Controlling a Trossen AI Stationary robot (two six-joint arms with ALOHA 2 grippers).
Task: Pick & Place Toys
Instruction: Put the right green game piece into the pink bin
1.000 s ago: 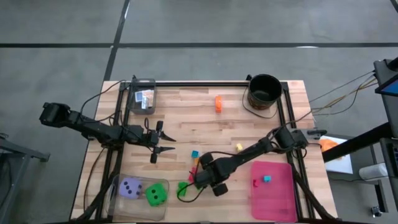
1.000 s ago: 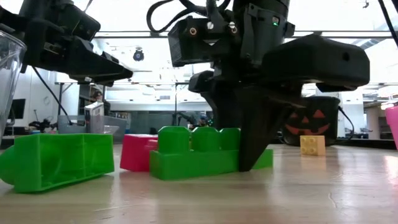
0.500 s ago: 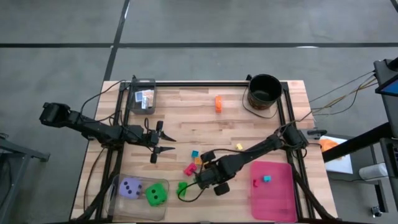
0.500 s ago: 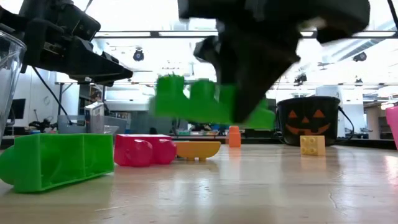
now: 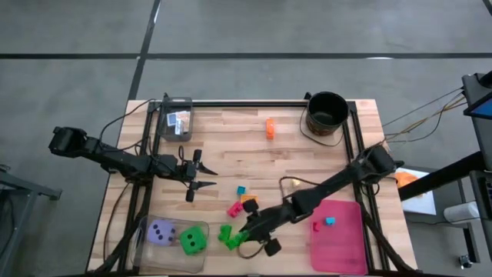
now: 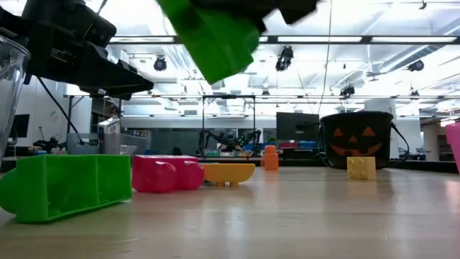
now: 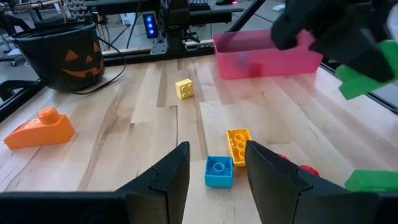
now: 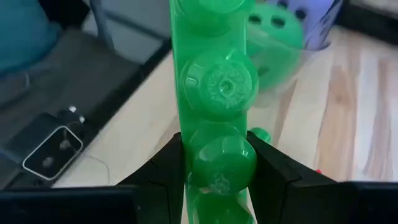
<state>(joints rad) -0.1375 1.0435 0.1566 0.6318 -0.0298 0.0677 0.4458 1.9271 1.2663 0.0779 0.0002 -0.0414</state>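
My right gripper is shut on a long green studded brick and holds it high above the table's near middle. On the wood below rest a big green brick, a pink brick, a yellow-orange brick and a blue brick. A small yellow brick and an orange brick lie farther off. My left gripper waits open at the table's left, nothing between its fingers. My right gripper pinches the long green brick by its two long sides between the two fingers, at the end nearest the wrist. The brick runs on forward past the fingertips, studs toward the wrist camera. It is lifted clear of the table and tilted.
A black bucket stands at the far right. The pink tray at the near right holds two small pieces. A clear tub with a purple and a green die sits near left; another clear tub is far left.
My right gripper has risen from the table with the long green brick and tipped from pointing down to a shallower slant, drifting toward the near edge. The brick, which lay level on the wood, now hangs tilted high above it. The pink and yellow-orange bricks behind it are uncovered.
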